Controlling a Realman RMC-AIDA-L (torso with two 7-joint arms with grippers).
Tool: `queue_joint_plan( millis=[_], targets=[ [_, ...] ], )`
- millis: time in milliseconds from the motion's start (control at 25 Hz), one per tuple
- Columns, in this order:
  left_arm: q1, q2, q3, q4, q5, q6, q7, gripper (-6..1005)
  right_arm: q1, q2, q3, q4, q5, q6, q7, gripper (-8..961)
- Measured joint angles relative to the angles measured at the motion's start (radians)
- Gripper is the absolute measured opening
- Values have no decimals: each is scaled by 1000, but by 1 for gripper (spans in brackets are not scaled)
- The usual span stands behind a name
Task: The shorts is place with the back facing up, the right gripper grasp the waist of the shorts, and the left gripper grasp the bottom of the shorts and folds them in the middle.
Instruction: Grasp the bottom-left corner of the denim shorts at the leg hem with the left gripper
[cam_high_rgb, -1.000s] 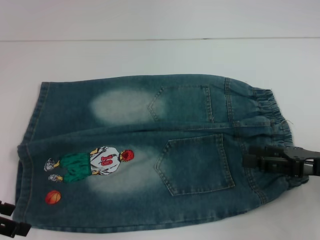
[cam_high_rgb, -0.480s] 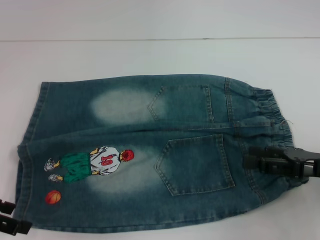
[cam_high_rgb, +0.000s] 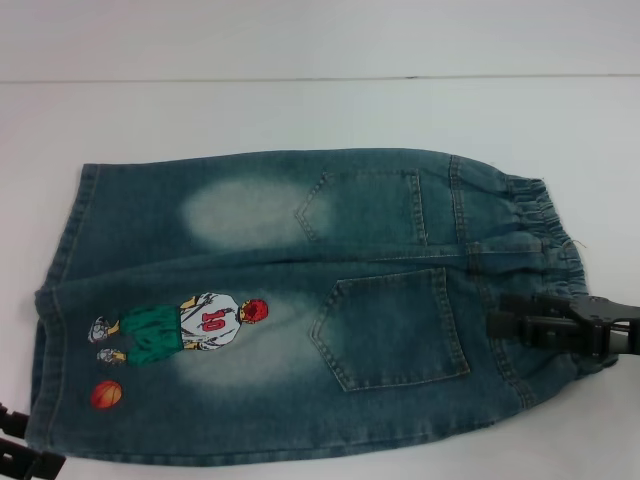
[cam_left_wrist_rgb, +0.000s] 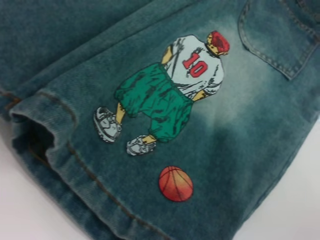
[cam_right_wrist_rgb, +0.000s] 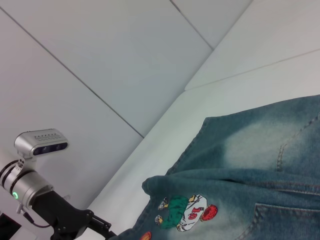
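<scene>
Low beside the bottom of the shorts (cam_high_rgb: 45, 330), the left gripper (cam_high_rgb: 25, 458) is cut off by the head view's corner; only the right wrist view shows its wrist. The right gripper (cam_high_rgb: 505, 318) lies over the waist of the shorts (cam_high_rgb: 540, 240), grip uncertain.

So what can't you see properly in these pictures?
- Left hand: cut off by the head view's corner, but it is open and not gripping the hem.
- Right hand: its fingers blur into the dark waist; whether it pinches the cloth is unclear.
- Front of the shorts: face down on the table.
</scene>
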Motion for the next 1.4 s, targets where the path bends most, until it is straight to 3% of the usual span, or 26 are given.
queue_joint_plan(
  millis=[840,1400],
  targets=[
    [-37,-18,16,-22,-10,-28,1,948,0,1,13,0,0,0,-3,912],
    [-31,-10,18,-30,-3,-62,-22,947,0,1,17,0,0,1,-8,912]
  ],
)
